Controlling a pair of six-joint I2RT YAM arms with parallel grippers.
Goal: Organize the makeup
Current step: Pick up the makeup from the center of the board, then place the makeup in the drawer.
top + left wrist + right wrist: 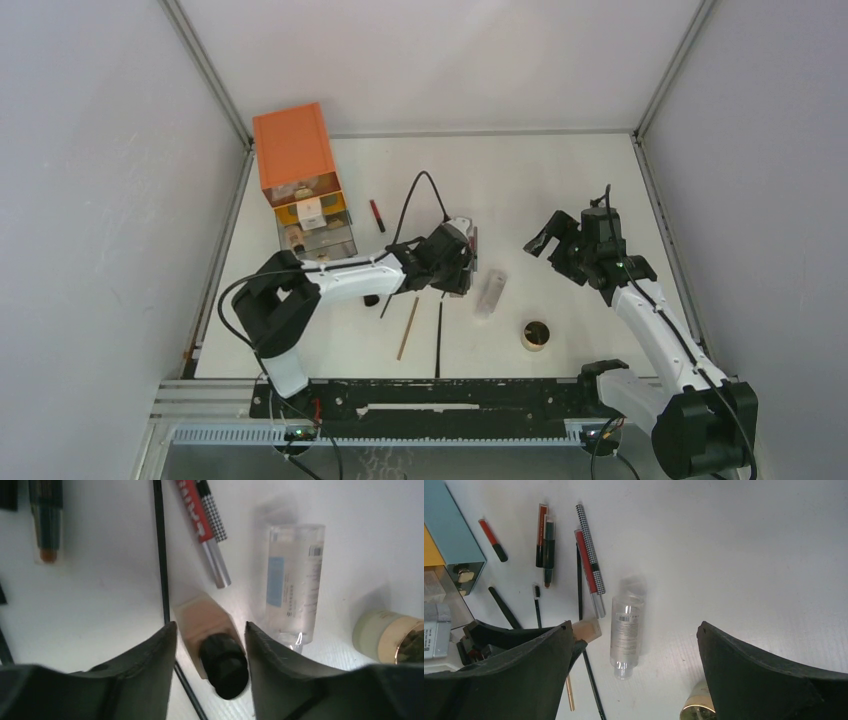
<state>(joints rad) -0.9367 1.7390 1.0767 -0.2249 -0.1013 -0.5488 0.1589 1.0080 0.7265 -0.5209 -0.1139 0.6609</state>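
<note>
- Matte dark fingers of the left pincer (210,625) fill the bottom of the left wrist view. They stand apart around a squat beige tube (202,620) with a ribbed black cap that stands on the white table (560,170). I cannot tell whether they press it.
- Far left at the back stands the orange three-drawer box (295,150), a smooth plastic block with clear-fronted drawers holding small items.
- Just right of it lies a short red pencil (377,214) with a black end.
- Nearer the front, a slim wooden pencil (408,327) and a thin black pencil (439,338) lie side by side, apart from each other.
- Beyond the beige tube rest a glossy red stick (192,510) with a silver end and a black-and-white checked stick (212,510), touching along their length.
- Right of them lies a clear tube (295,580), a cylinder with a pale blue label and fine print, just beside the pincer's right finger.
- Further right sits a small jar (385,635) with a creamy body and a shiny gold lid.
- Rightmost, the right pincer (548,245) hangs above the table, released, its broad black jaws spread wide and gripping nothing.
</note>
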